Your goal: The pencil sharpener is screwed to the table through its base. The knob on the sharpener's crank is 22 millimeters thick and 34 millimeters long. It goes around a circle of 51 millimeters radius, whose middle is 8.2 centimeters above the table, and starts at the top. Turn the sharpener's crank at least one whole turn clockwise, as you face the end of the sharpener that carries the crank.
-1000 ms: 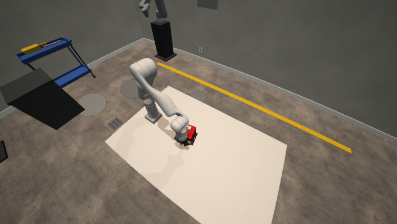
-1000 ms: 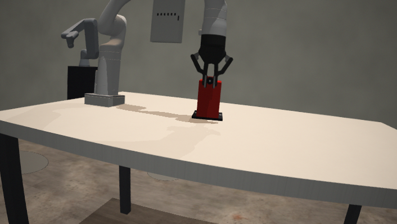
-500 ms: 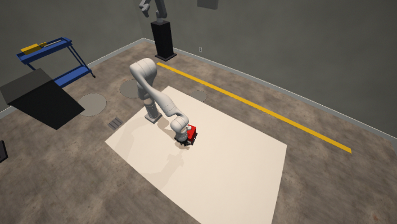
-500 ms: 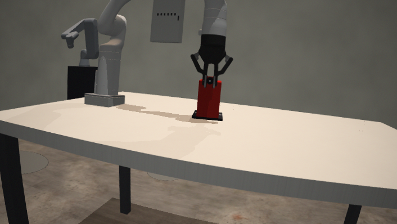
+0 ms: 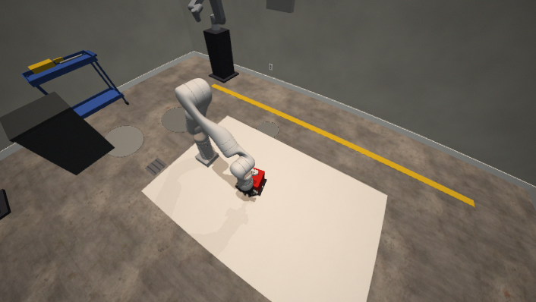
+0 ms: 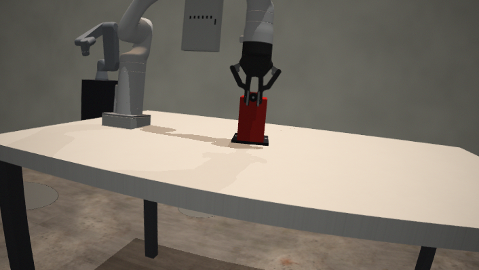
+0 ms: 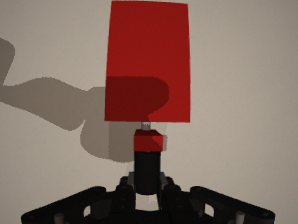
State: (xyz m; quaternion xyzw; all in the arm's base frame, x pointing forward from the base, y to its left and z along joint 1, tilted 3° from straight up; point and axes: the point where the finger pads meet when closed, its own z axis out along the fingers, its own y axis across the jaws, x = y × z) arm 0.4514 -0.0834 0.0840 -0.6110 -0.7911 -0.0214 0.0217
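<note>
Sharpener [image 6: 252, 120] (red, on a black base) is seen upright on the table [image 6: 339, 176]; its crank knob [image 7: 148, 163] is clamped between the gripper [image 6: 254, 98] fingers from above.

The pencil sharpener [image 6: 252, 119] is a tall red box. It stands straight up on a flat black base [image 6: 250, 140], and the base sits on the pale table [image 6: 305, 176], near the middle. The knob [image 6: 253, 98] on its crank is small, dark and round. It is up at the very top of the box, pinched from both sides.
</note>
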